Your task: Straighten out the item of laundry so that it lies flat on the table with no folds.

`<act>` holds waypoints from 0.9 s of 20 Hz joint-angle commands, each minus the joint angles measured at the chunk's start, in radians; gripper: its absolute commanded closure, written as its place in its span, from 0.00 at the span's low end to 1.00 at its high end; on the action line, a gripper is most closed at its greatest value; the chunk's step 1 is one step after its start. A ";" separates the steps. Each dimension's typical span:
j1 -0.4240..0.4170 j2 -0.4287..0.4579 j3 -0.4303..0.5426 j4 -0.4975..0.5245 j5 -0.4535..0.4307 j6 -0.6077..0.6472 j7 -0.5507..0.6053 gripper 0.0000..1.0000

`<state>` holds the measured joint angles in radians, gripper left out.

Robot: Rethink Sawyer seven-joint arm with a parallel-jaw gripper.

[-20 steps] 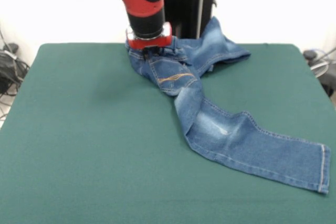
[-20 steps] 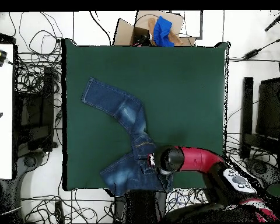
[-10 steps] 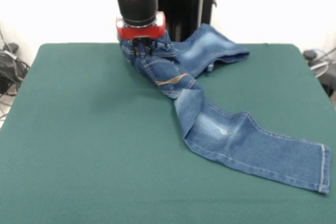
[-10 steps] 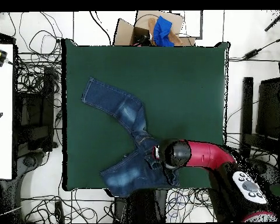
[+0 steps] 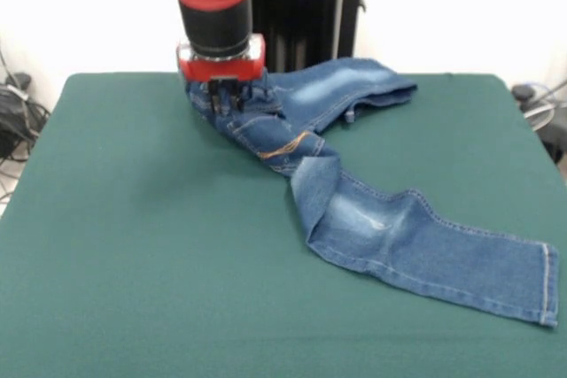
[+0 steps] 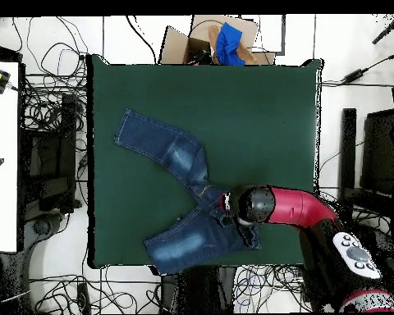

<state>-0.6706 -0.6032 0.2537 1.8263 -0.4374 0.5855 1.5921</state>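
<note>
nearby, cardboard box [image 6: 202, 41] beyond table [image 6: 258, 115]

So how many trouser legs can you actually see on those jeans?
2. One leg stretches flat across the table toward the near corner. The other leg lies bunched along the far edge, beside the gripper at the waistband; part of it may be folded under.

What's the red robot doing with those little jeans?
The robot's gripper is down on the waist end of the small blue jeans, which look bunched up there. One leg stretches out flat across the green table; the other lies along the table's edge by the robot. The jeans aren't flat yet: there's a fold near the middle.
</note>
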 commanded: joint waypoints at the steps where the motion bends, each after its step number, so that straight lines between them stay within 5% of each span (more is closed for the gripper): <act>1: 0.016 0.130 0.120 -0.234 -0.030 0.013 -0.093 1.00; 18: 0.057 0.107 0.179 -0.461 -0.011 0.302 -0.173 1.00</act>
<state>-0.6631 -0.4603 0.3251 1.5487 -0.4393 0.7666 1.5795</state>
